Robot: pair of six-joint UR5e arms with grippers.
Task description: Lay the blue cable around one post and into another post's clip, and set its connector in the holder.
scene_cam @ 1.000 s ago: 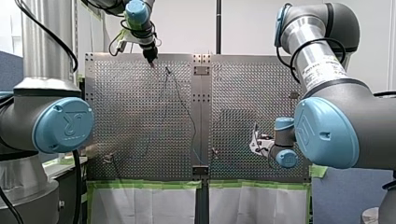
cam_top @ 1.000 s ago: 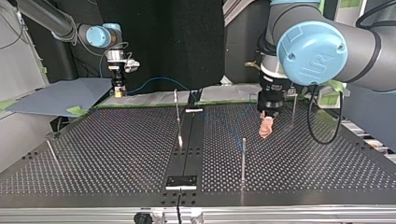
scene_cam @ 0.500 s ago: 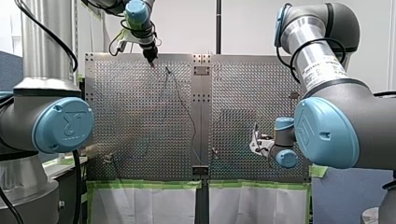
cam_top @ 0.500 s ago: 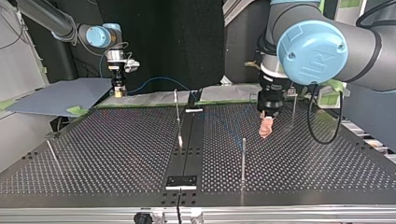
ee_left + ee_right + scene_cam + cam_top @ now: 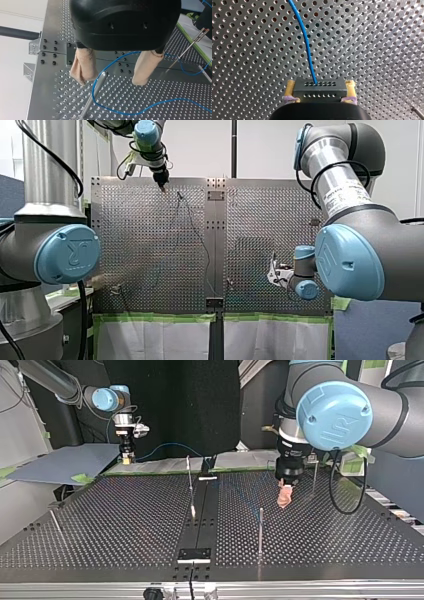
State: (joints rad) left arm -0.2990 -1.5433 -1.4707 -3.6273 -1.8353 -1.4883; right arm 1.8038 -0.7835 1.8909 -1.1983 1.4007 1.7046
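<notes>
In the left wrist view my left gripper (image 5: 111, 81) stands open, its beige padded fingers (image 5: 83, 67) on either side of a metal post (image 5: 98, 82). The blue cable (image 5: 150, 106) bends around that post and runs off over the perforated plate. In the top view this left gripper (image 5: 285, 497) hangs just over the table beside a thin post (image 5: 260, 530). My right gripper (image 5: 319, 100) is shut on the dark connector (image 5: 319, 87), yellow pads on both sides, with the cable (image 5: 305, 37) leaving its face. In the top view my right gripper (image 5: 127, 457) is held above the far edge.
A post with a clip (image 5: 190, 485) stands near the middle strip, another post (image 5: 314, 477) behind my left gripper, and one (image 5: 55, 522) at the top view's left. A small holder plate (image 5: 195, 554) sits on the dark centre strip near the top view's front edge.
</notes>
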